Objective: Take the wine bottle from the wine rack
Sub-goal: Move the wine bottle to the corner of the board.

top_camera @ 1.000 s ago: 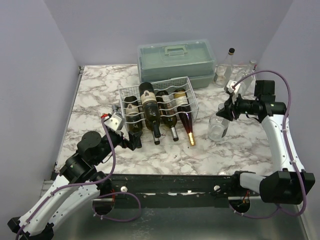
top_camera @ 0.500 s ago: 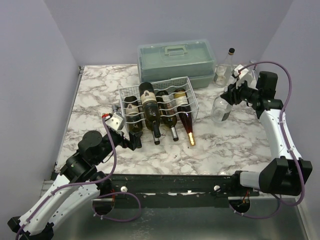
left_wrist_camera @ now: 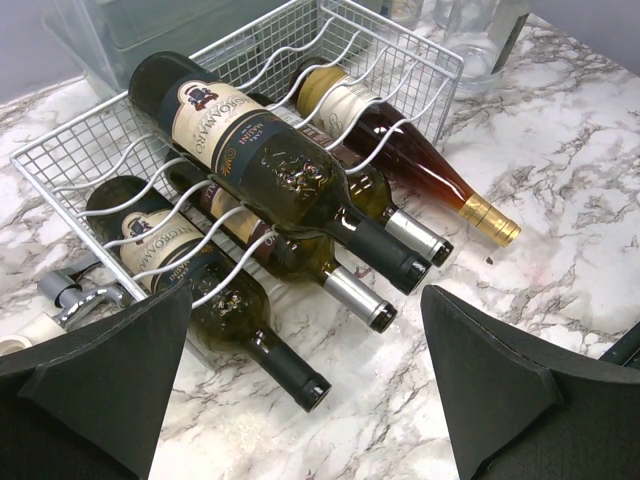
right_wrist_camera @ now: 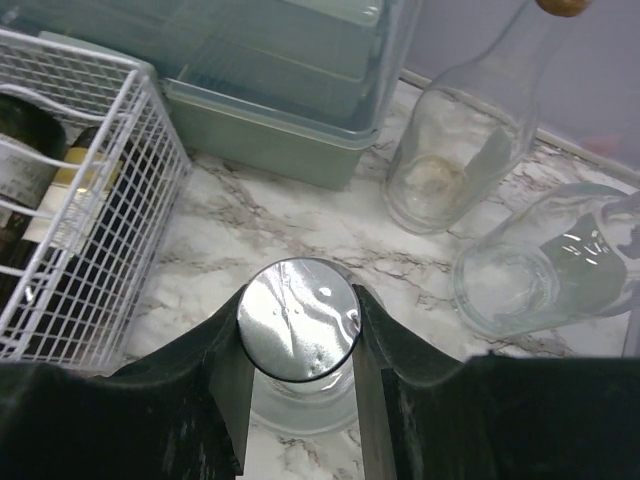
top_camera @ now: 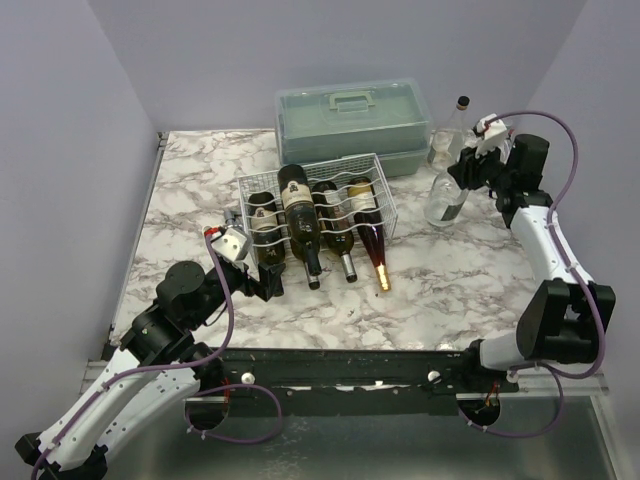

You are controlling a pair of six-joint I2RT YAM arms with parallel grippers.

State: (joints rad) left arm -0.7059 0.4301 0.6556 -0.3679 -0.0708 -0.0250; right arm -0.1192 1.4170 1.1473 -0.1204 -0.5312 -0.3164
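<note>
Over by the tabletop's (top_camera: 480, 290) far right corner, the right gripper (right_wrist_camera: 300, 332) is clamped on the cap of an upright clear bottle (top_camera: 443, 203). It sits just beside a corked flask (right_wrist_camera: 455, 150) and a third flask (right_wrist_camera: 540, 270). We read this as parking a bottle, and we cannot tell whether its base is down. The main job is not yet done. The wine bottle (left_wrist_camera: 260, 150) lies on top of the rack's (top_camera: 310, 168) wavy wires, neck toward the near edge. Other dark bottles (left_wrist_camera: 200, 270) rest in the grooves beneath it, with an amber bottle (left_wrist_camera: 420, 165) at the right. The rack sits mid-tabletop, in front of the case (top_camera: 350, 120) at the far edge. The left gripper (top_camera: 268, 282) hovers high at the rack's near left corner, fingers wide apart and empty, facing the necks. Next, we reckon, the right lets go cleanly. Then the left should line up on the top bottle's neck, close, and draw it up and clear without dragging its neighbours. The surface is glossy white-and-grey marble, so a loose bottle could roll. Plain lilac walls (top_camera: 200, 60) close in on three sides.
</note>
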